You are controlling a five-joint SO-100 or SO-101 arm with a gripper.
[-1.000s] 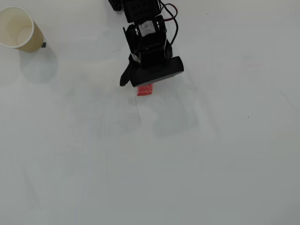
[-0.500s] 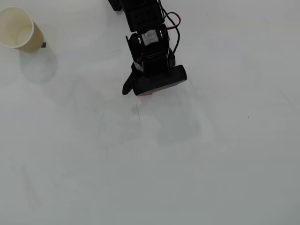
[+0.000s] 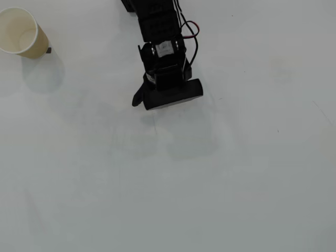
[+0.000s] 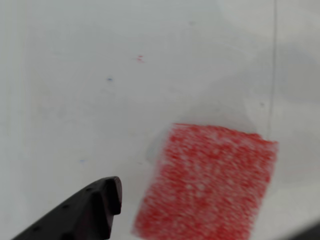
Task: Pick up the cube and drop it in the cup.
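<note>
Overhead view: cup [image 3: 20,32] stands upright at 10 o'clock, well apart from my arm [image 3: 163,58] at 12 o'clock. Wrist view: my finger [image 4: 82,212] sits at 7 o'clock, just beside the cube [image 4: 207,182] on the table [image 4: 100,75]. Fingers are spread; nothing is held.

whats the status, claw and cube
Claw low over cube, one finger left of it, not gripping. Cube flat on table. Cup far off, upright. Nothing in the way.
</note>
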